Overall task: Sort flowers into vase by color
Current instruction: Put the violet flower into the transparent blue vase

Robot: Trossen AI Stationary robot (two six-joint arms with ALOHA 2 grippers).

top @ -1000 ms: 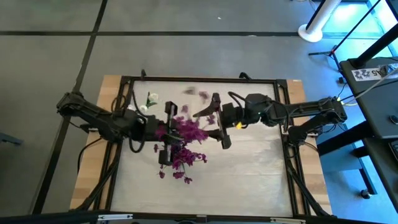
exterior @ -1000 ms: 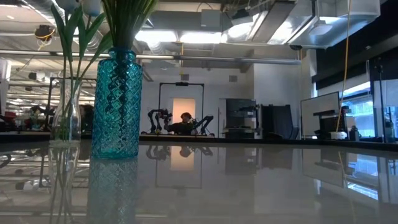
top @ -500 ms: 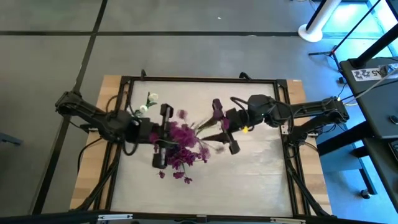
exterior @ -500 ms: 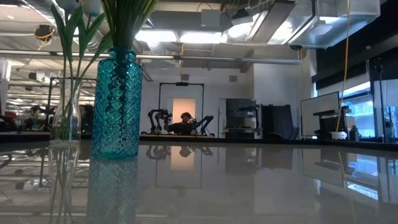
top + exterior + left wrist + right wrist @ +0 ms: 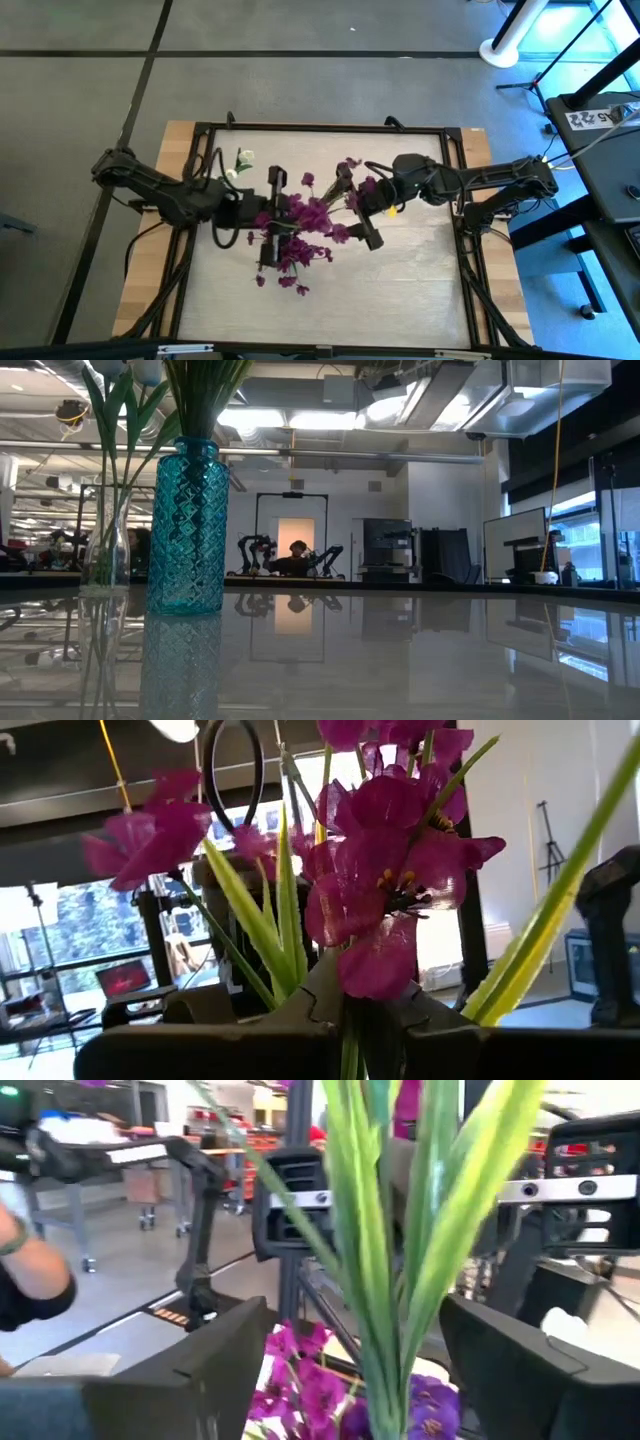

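Right now your left gripper (image 5: 268, 222) is clamped on the purple flowers (image 5: 300, 215) at mid-table, holding them steady, it seems, for a handover. Your right gripper (image 5: 357, 207) straddles the stems (image 5: 400, 1250) with fingers wide apart. From above, the bunch runs across the table, several blossoms nearest your right gripper.

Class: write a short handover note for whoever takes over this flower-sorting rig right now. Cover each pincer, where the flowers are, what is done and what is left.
Left pincer: shut on the purple flowers, mid-table.
Right pincer: open, fingers either side of green stems beside that bunch.
More purple blossoms lie just below; white flowers sit near the left arm.
Done: teal vase and clear vase already hold green stems.
Left: sorting the remaining purple sprigs.
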